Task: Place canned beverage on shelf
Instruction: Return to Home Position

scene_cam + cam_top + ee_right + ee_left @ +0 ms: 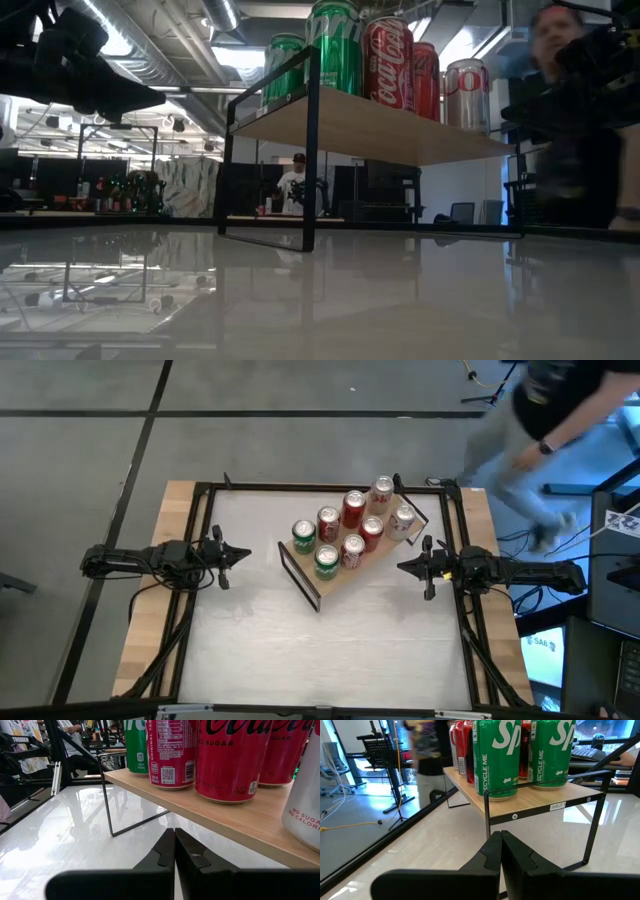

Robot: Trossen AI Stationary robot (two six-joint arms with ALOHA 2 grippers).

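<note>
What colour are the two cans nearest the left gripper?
Green cans, white lettering; best in the left wrist view.

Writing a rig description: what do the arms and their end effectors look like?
The left arm and right arm are black, slender, chunky-jointed. The left end effector and right end effector each carry two black fingers tapering to wedge tips.

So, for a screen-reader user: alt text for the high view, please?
Eight soda cans stand in two rows on an angled wooden shelf at the centre of a white table. The left gripper and right gripper flank it, fingers shut and empty. A person is beyond the far edge.
</note>
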